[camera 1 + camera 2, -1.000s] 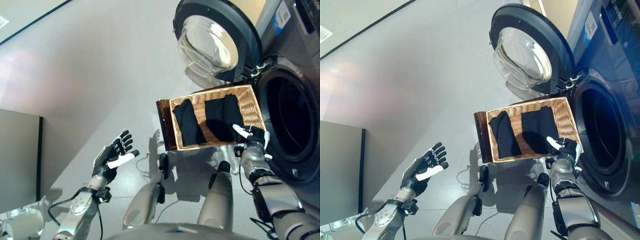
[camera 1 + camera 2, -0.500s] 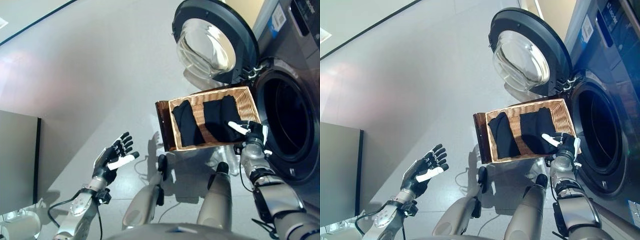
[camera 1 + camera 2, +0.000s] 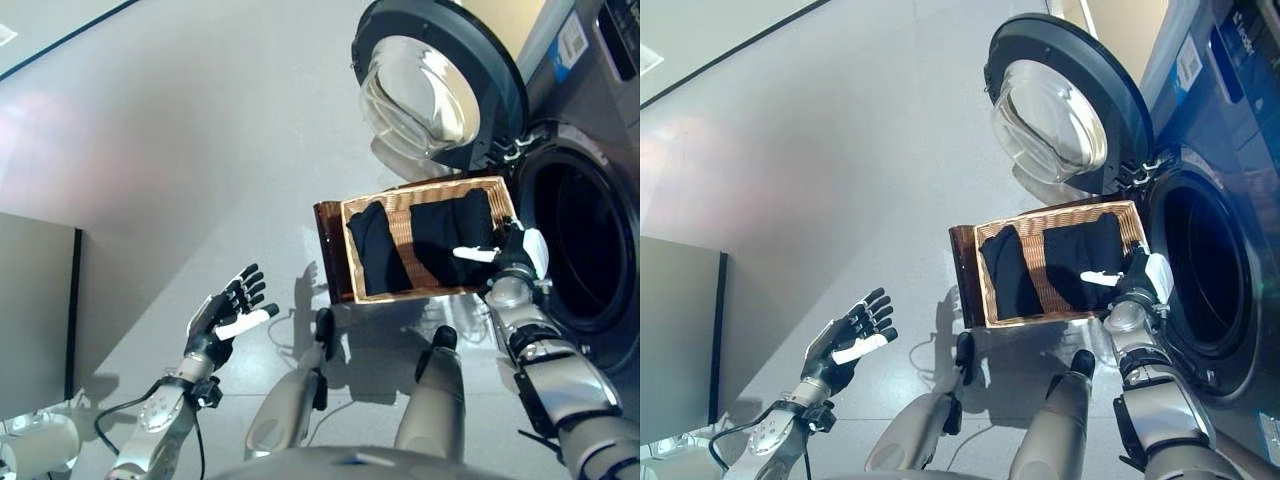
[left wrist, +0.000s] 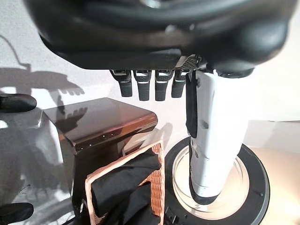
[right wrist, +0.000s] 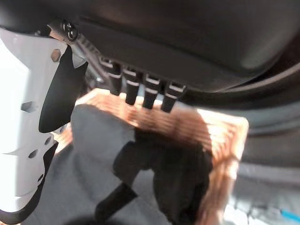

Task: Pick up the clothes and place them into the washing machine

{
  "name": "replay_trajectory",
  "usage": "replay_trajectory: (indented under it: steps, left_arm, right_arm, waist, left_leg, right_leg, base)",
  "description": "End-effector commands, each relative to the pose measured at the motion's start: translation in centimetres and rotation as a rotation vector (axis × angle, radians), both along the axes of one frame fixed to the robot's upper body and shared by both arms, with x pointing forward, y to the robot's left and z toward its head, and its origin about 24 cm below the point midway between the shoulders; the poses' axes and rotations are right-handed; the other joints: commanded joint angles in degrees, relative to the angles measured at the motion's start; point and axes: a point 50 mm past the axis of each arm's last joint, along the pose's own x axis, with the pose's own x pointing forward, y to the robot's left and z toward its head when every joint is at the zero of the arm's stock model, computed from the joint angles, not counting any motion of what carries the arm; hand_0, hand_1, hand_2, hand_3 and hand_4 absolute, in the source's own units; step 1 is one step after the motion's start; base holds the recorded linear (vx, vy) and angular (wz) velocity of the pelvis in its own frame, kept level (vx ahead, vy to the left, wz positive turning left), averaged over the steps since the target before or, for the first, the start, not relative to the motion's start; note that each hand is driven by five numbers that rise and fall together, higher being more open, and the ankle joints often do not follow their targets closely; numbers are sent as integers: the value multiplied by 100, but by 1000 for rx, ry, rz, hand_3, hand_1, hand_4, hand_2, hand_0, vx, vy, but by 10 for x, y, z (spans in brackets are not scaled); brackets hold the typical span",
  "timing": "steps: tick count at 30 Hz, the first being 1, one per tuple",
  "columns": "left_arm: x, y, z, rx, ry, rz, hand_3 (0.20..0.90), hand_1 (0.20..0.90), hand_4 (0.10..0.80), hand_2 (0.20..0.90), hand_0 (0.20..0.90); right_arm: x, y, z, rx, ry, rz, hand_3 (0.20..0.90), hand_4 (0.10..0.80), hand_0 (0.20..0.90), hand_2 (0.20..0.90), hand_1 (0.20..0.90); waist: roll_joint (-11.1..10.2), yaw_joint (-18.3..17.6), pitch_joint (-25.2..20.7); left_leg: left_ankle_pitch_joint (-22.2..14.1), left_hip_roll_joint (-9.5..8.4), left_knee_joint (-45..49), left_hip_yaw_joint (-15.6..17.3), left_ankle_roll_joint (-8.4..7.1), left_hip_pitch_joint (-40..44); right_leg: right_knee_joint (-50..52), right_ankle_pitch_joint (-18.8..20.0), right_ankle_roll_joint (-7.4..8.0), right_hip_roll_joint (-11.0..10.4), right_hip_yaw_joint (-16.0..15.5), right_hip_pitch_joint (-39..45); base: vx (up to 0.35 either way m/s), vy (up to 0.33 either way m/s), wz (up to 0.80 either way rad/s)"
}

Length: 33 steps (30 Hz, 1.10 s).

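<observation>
A: Where are the clothes (image 3: 448,240)?

B: In the wicker basket (image 3: 400,208) on a dark brown wooden stand, just in front of the washing machine (image 3: 590,240). Two dark pieces lie side by side. The smaller one (image 3: 375,248) is on the robot's left, the larger on the side nearer the drum.

A: Orientation?

B: Both are elongated. Their long axes run from the basket's near rim to its far rim, roughly parallel to each other, with a strip of bare wicker between them.

A: Right hand?

B: The right hand (image 3: 512,255) is over the basket's near corner on the machine side, white-covered thumb (image 3: 473,254) pointing across the larger piece. In the right wrist view its fingers (image 5: 140,89) are straight, nothing between them and the thumb. Whether they touch cloth cannot be told.

A: Left hand?

B: The left hand (image 3: 224,316) is well apart from the basket, held over the floor, fingers spread wide, holding nothing.

A: Machine?

B: The round door (image 3: 440,80) is swung wide open, glass bowl facing the camera; the drum opening (image 3: 580,235) is dark.

A: Surface and room?

B: Smooth pale grey floor (image 3: 180,130), glossy. The dark brown stand under the basket sticks out past the basket's left side. A grey slab (image 3: 35,300) shows at the far left.
</observation>
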Motion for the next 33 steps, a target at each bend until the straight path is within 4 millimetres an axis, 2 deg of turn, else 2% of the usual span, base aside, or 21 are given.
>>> replay_trajectory:
  steps: [1, 5, 11, 14, 15, 17, 19, 28, 33]
  left_arm:
    - [12, 17, 29, 29, -171, 70, 900, 900, 800, 900, 900]
    - [12, 21, 29, 33, -169, 93, 900, 900, 800, 900, 900]
    - [8, 25, 29, 45, -166, 100, 900, 900, 800, 900, 900]
    - [7, 27, 31, 49, -173, 97, 900, 900, 800, 900, 900]
    - [7, 27, 31, 49, -174, 98, 900, 900, 800, 900, 900]
    - [6, 26, 34, 39, -182, 83, 900, 900, 800, 900, 900]
    - [5, 26, 36, 34, -188, 73, 900, 900, 800, 900, 900]
    - [5, 29, 42, 39, -202, 62, 900, 900, 800, 900, 900]
    - [4, 30, 42, 44, -200, 59, 900, 900, 800, 900, 900]
  right_arm:
    - [27, 9, 47, -69, -195, 70, 900, 800, 900, 900, 900]
    - [25, 19, 46, -22, -246, 138, 900, 800, 900, 900, 900]
    - [21, 9, 49, -52, -248, 103, 900, 800, 900, 900, 900]
    - [22, -7, 56, -137, -188, 46, 900, 800, 900, 900, 900]
    - [22, -7, 56, -137, -189, 46, 900, 800, 900, 900, 900]
    - [21, -24, 61, -124, -159, -37, 900, 800, 900, 900, 900]
    - [22, -29, 67, -108, -162, -69, 900, 800, 900, 900, 900]
    - [31, -30, 84, -54, -213, -89, 900, 800, 900, 900, 900]
    - [31, -31, 84, -38, -218, -106, 900, 800, 900, 900, 900]
  waist:
    - [-279, 14, -52]
    - [-373, -62, -36]
    - [-417, -63, -29]
    - [-361, -16, -4]
    - [-362, -18, -2]
    - [-285, 34, 37]
    - [-238, 77, 60]
    - [-136, 155, 215]
    - [-118, 184, 239]
  left_leg:
    - [-804, 317, 206, -71, -407, 605]
    - [-825, 336, 193, -64, -405, 644]
    - [-844, 308, 184, -67, -387, 636]
    - [-857, 245, 174, -63, -359, 581]
    - [-858, 242, 177, -60, -358, 575]
    - [-846, 211, 220, -63, -342, 488]
    - [-836, 197, 261, -73, -337, 431]
    - [-907, 154, 726, -74, -318, 20]
    - [-905, 144, 856, -110, -328, -131]
  right_leg:
    - [-1352, 1601, 370, -149, 239, 321]
    - [-1363, 1621, 373, -140, 244, 331]
    - [-1400, 1650, 379, -167, 242, 298]
    - [-1357, 1668, 394, -205, 285, 149]
    - [-1351, 1666, 395, -206, 291, 138]
    - [-1308, 1647, 388, -225, 324, 90]
    - [-1262, 1626, 378, -232, 324, 31]
    - [-904, 1517, 344, -259, 396, -291]
    - [-844, 1495, 337, -270, 371, -320]
  base:
    - [0, 0, 0]
    - [0, 0, 0]
    - [0, 0, 0]
    - [-21, 27, -2]
    - [-35, 27, 0]
    - [-44, 30, 0]
    - [-18, 11, 0]
    - [-32, 1, 4]
    - [-13, -13, 8]
